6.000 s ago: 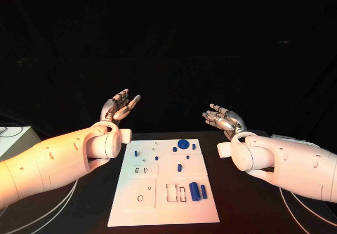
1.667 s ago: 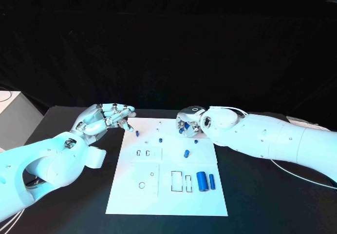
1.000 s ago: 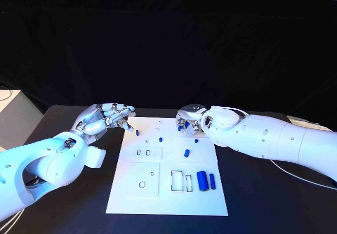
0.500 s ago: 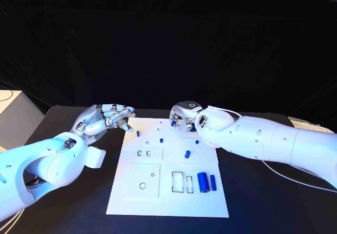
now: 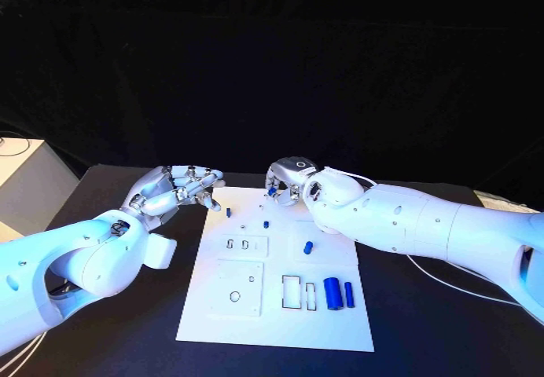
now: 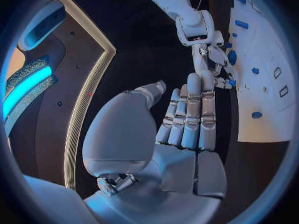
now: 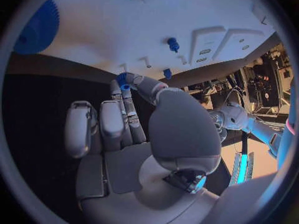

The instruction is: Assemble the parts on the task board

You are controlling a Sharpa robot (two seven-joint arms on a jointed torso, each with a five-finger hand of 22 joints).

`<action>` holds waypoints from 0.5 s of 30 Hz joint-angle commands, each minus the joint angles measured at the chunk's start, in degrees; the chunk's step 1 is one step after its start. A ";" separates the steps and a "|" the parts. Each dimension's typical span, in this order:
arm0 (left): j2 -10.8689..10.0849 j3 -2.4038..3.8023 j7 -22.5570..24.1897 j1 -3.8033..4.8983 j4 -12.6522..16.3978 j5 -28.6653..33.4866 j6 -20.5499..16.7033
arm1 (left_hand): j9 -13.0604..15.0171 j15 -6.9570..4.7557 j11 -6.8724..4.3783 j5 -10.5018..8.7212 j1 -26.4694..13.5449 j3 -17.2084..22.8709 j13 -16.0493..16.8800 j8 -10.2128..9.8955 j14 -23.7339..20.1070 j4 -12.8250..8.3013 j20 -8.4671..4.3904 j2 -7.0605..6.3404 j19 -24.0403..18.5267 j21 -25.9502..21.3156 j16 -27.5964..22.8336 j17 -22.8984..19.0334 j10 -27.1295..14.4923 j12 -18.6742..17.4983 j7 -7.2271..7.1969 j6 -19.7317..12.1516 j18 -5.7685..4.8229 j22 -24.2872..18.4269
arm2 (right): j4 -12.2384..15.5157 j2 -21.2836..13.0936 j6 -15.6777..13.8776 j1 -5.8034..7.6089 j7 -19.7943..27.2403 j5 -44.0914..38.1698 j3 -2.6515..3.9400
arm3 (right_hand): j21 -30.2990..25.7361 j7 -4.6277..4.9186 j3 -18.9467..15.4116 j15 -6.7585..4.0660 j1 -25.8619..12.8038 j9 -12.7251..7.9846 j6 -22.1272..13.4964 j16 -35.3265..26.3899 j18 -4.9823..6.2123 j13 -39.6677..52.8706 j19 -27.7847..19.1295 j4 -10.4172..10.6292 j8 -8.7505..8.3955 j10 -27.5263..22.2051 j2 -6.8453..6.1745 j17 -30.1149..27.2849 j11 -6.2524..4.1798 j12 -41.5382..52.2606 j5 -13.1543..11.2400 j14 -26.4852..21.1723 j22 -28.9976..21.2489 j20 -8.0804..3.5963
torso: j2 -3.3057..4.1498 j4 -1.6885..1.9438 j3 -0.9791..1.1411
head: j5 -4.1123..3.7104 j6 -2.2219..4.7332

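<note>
The right hand (image 5: 286, 179) is up at the far edge of the task board (image 5: 272, 330), and from the wrist cam it's pinching a small blue peg (image 7: 122, 79) between thumb and fingertip, outer two fingers curled in toward the palm. From the head cam you can just see a bit of blue under the hand, right over the far end of the board. The left hand (image 5: 181, 188) hangs just off the board's far left corner with its fingers loosely curled in and nothing in them — not touching anything.

The rest of the parts sit on the board: a blue gear (image 7: 37, 27) near the far edge, a little peg (image 5: 229, 211) by the left hand, another peg (image 5: 266, 224), an oblong piece (image 5: 307, 247) mid-board, and a fat cylinder (image 5: 332, 292) with a thinner rod (image 5: 349, 294) just beside it near the rectangular slots (image 5: 300, 293).

Handling guess: these look like rigid, light plastic bits, probably smooth enough to squirt out of metal fingertips if squeezed off-centre. I'd pinch the pegs across the middle of the shaft, keeping one end free to drop into a hole. The big cylinder will likely roll, so take it across its width — not by the ends.
</note>
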 commanded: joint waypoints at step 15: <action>0.26 0.05 0.15 0.38 0.28 -0.13 1.00 | 0.10 0.09 0.28 0.11 -0.59 0.13 0.04 -0.39 -0.33 -0.04 -0.06 0.09 -0.31 0.07 0.15 0.05 -0.25 -0.18 0.34 -0.04 -0.01 0.05 | -2.11 1.58 -0.05 -0.13 0.54 -0.75 0.00 | 0.34 0.19 0.21 -0.06 0.86 0.31 -0.44 0.42 -0.89 0.01 0.15 -0.28 0.29 2.15 0.17 0.06 -1.99 -0.11 0.21 -0.02 0.07 -0.10 | 0.34 0.45 -0.30 | -0.40 -0.25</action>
